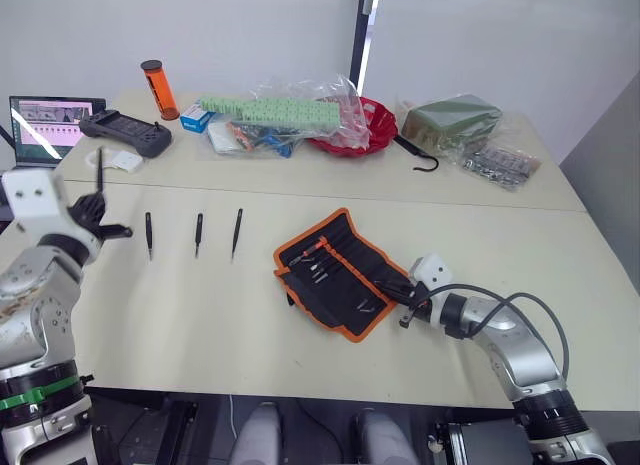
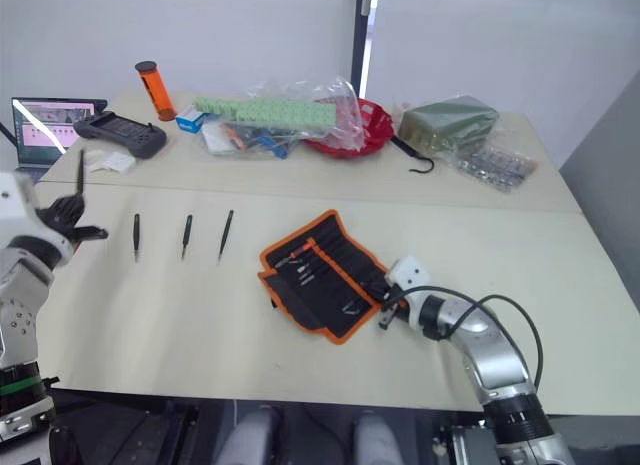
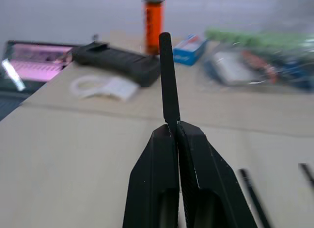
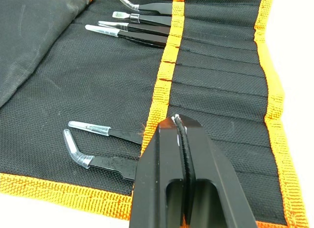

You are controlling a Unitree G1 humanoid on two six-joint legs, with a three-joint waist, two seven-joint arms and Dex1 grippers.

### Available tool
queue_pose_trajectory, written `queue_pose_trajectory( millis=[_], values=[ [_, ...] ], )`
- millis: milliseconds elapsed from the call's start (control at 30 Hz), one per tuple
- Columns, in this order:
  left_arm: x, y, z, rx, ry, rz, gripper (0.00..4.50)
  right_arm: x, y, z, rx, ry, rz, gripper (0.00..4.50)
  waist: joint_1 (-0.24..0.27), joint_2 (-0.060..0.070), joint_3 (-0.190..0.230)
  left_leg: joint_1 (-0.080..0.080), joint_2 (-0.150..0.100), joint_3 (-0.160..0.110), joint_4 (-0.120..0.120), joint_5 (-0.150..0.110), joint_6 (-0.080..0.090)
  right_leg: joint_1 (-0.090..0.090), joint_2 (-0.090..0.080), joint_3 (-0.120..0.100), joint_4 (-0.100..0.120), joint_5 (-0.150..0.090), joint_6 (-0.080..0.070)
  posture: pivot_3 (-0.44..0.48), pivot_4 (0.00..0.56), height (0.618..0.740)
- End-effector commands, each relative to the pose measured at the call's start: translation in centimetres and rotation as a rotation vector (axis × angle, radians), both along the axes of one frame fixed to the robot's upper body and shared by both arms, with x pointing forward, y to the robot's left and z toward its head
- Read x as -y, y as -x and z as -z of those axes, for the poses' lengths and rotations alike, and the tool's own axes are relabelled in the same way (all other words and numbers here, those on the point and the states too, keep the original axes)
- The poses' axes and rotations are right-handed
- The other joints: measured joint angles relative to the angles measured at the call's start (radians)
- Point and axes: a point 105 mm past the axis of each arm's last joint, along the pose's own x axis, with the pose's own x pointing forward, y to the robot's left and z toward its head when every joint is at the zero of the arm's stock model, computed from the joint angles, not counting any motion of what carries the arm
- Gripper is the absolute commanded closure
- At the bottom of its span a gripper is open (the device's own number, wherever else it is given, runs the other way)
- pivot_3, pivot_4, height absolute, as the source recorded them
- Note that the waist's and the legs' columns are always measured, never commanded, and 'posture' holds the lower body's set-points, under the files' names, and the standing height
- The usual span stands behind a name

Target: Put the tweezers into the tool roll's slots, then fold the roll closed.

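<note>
The tool roll point(image 1: 335, 270) lies open on the table, black with orange edging. Several capped tweezers point(image 4: 132, 34) sit in its slots point(image 4: 216, 86). My right gripper point(image 4: 177, 121) is shut and rests over the roll's right end, its tips at the orange trim. Whether it pinches any fabric I cannot tell. Far to the left, my left gripper point(image 3: 171, 126) is raised above the table and shut on one black tweezers point(image 3: 167, 76), which stands upright. Three more tweezers point(image 1: 198, 234) lie side by side on the table between that gripper and the roll.
Along the back of the table are a laptop point(image 1: 45, 125), a black controller point(image 1: 125, 133), an orange bottle point(image 1: 158, 90), a plastic bag of green parts point(image 1: 270, 115), the red tray point(image 1: 365, 130), a black hook point(image 1: 425, 157), a green box point(image 1: 450, 120) and a parts bag point(image 1: 500, 163).
</note>
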Motion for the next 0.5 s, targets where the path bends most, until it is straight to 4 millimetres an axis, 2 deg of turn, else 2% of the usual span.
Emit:
queue_pose_trajectory(
  millis=[33, 100, 200, 300, 500],
  values=[
    [5.7, 0.1, -1.7, 0.005, -0.046, 0.285, 4.48, 0.4, 0.5, 1.1, -0.046, 0.027, 0.009, 4.50, -0.003, 0.000, 0.000, 0.000, 0.000, 0.000, 0.000, 0.000, 0.000, 0.000, 0.000, 0.000, 0.000, 0.000, 0.000, 0.000, 0.150, 0.740],
    [8.8, 0.4, -2.1, -0.008, -0.071, 0.431, 4.48, 0.4, 0.6, 1.1, -0.044, 0.026, 0.012, 4.50, -0.005, 0.001, 0.000, 0.000, 0.000, 0.000, -0.001, 0.000, 0.000, 0.000, 0.001, 0.000, 0.000, 0.000, 0.000, 0.000, 0.150, 0.740],
    [13.4, 1.4, -1.5, -0.085, -0.115, 0.656, 4.48, 0.4, 0.7, 1.1, -0.043, 0.024, 0.017, 4.50, -0.006, 0.001, 0.001, -0.001, 0.001, 0.000, 0.000, 0.000, 0.000, -0.001, 0.001, 0.000, 0.000, 0.000, 0.000, 0.000, 0.150, 0.740],
    [16.8, 2.7, 0.5, -0.208, -0.255, 0.817, 4.48, 0.4, 0.8, 1.1, -0.042, 0.023, 0.026, 4.50, -0.007, 0.002, 0.001, -0.001, 0.001, 0.000, -0.001, 0.000, 0.000, -0.001, 0.001, 0.000, 0.000, 0.000, 0.000, 0.000, 0.150, 0.740],
    [19.5, 3.4, 4.3, -0.457, -0.383, 0.884, 4.48, 0.4, 1.0, 0.8, -0.030, 0.010, 0.042, 4.50, -0.005, 0.004, 0.002, -0.001, 0.001, 0.000, 0.000, 0.000, 0.000, -0.001, 0.002, 0.001, 0.000, 0.000, 0.001, 0.000, 0.150, 0.740]
  ],
)
